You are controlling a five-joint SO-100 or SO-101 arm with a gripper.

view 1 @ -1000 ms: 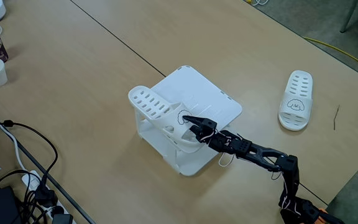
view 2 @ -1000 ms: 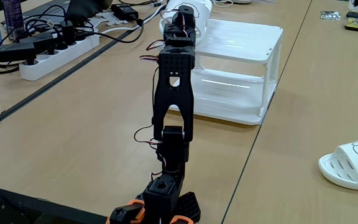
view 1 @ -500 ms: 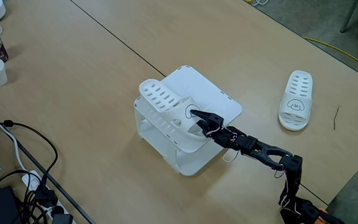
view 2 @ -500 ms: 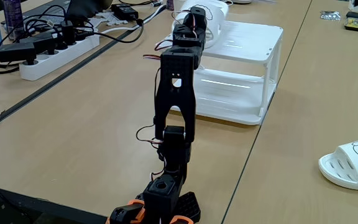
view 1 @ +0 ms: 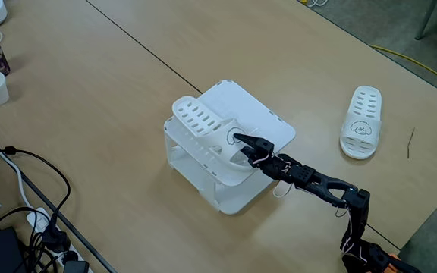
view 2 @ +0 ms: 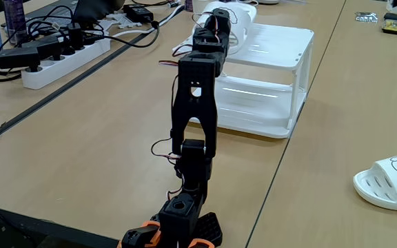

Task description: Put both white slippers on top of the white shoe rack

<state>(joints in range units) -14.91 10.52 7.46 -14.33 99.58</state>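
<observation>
Pincer [view 1: 241, 142] clamped on slipper's [view 1: 203, 133] toe strap; arm stretched out low and long over rack [view 1: 260, 121]. Slipper atop rack, heel toward upper left. Second slipper [view 1: 361, 121] on table [view 1: 89, 98], well apart, toe nearest the camera.

You are in an office or lab: wide wooden desk [view 1: 89, 91], power strip [view 2: 64, 58], tangled cables [view 1: 21, 205].

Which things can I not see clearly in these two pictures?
- Gripper jaws: its tip lies against the held slipper; the grip is not clear.
- In the low fixed view the arm hides that slipper.
- Second slipper: the right edge cuts it off.
- Shoe rack: its lower shelf is mostly hidden from above.
</observation>
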